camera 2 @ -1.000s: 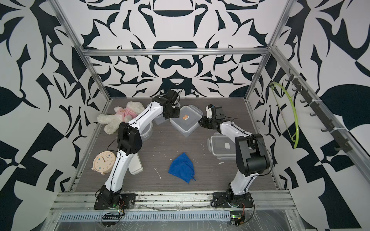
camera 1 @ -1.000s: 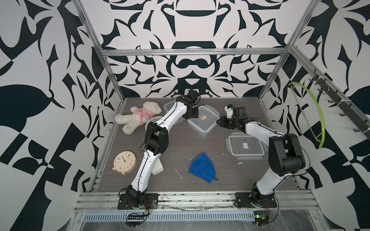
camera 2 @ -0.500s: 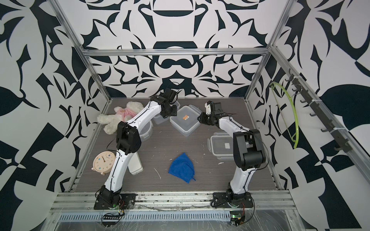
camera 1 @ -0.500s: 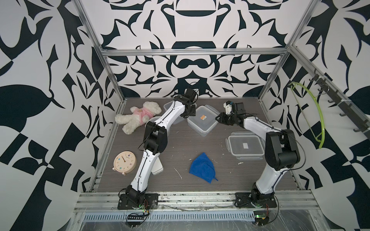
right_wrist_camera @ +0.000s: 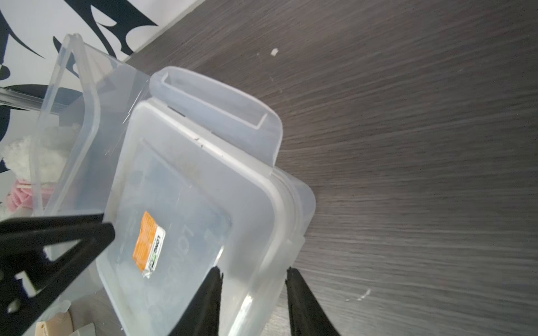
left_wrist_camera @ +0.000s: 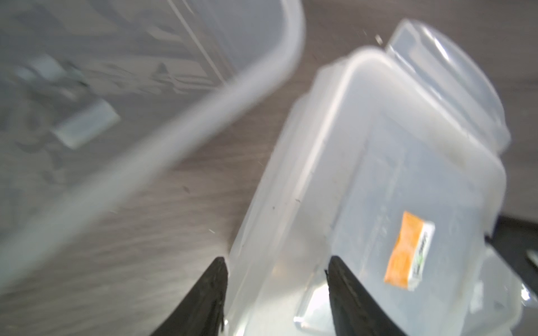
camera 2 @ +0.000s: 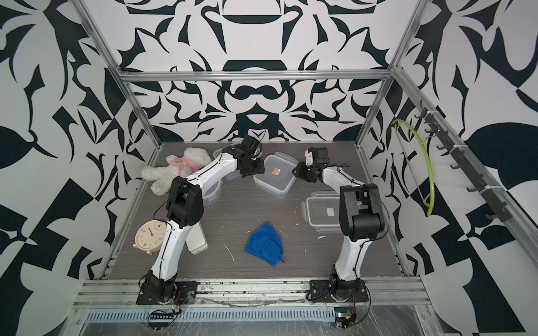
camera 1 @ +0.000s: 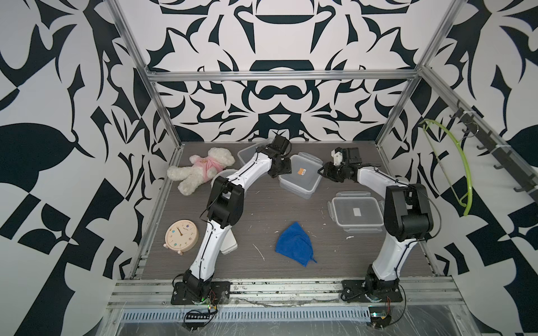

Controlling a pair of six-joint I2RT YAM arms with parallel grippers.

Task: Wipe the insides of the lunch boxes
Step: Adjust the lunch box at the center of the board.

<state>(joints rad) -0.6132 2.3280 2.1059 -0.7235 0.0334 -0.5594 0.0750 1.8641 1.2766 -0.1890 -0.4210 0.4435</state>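
Two pairs meet the box (camera 1: pixel 302 181): left fingers (camera 1: pixel 281 171) stand open at its end, right fingers (camera 1: pixel 324 171) stand half-parted (round its rim), so we'd pry gently.

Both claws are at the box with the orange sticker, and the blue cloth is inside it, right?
No. The blue cloth is not inside the box with the orange sticker; both top views show it lying on the table, apart from that box. The left claw and right claw are both at the box.

Top views high at front, looking down, wrist views close, sharing stickered lunch box (left_wrist_camera: pixel 364 180)
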